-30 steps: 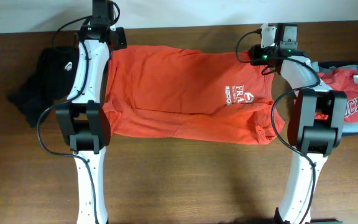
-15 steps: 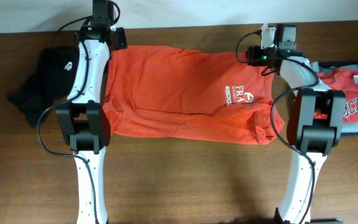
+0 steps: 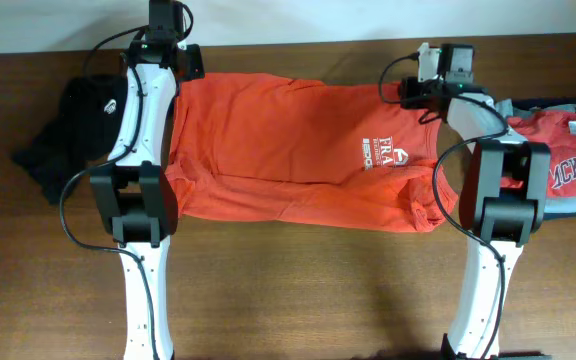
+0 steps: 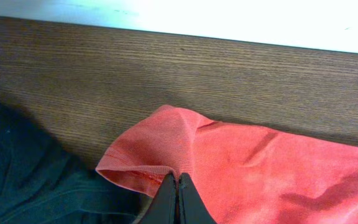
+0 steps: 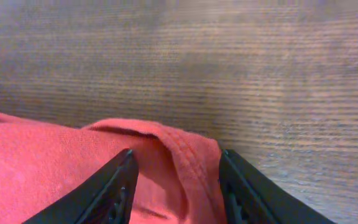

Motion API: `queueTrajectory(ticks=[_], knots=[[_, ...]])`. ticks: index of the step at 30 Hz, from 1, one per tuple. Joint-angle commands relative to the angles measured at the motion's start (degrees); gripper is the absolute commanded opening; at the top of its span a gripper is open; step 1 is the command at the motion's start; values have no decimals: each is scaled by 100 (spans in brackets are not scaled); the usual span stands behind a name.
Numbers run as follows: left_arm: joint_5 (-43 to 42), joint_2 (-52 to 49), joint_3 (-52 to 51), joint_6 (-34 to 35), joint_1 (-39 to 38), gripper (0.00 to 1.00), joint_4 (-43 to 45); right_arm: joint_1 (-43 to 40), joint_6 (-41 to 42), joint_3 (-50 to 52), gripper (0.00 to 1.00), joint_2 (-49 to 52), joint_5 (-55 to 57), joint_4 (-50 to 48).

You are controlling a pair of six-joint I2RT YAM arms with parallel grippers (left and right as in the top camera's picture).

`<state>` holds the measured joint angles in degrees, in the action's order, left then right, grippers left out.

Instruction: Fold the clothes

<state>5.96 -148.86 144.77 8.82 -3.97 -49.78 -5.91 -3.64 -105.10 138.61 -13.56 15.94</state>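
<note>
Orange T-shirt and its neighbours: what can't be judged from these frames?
- Orange T-shirt, left edge: overhead, under the left arm.
- Its white print: overhead, too small to read.
- Red lettered garment: overhead, cut by right edge, crossed by right arm.
- Left claw: left wrist, shut; fabric between tips unseen.

The red-and-grey lettered garment runs off the overhead view's right edge. The white left arm hides part of the crumpled black fabric garment. The small white print on the orange-red fabric T-shirt is too small to read.
</note>
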Motion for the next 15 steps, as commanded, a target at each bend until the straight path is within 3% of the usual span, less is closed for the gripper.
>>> queueTrajectory(ticks=[1, 3, 4, 7, 8, 11, 15], knots=[[-15, -114, 122, 9, 9, 1, -2, -87, 13, -337, 41, 63, 26, 57], [-15, -114, 122, 9, 9, 1, 0, -101, 11, -391, 13, 63, 28, 127], [-15, -114, 122, 9, 9, 1, 0, -111, 11, -398, 6, 61, 26, 142], [-15, -114, 122, 9, 9, 1, 0, -125, 11, -398, 6, 59, 28, 208], [-15, -114, 122, 9, 9, 1, 0, -129, 9, -398, 7, 59, 31, 229], [-15, -114, 122, 9, 9, 1, 0, -129, 7, -398, 40, 59, 31, 245], [-15, -114, 122, 9, 9, 1, 0, -129, 7, -398, 47, 63, 28, 225]])
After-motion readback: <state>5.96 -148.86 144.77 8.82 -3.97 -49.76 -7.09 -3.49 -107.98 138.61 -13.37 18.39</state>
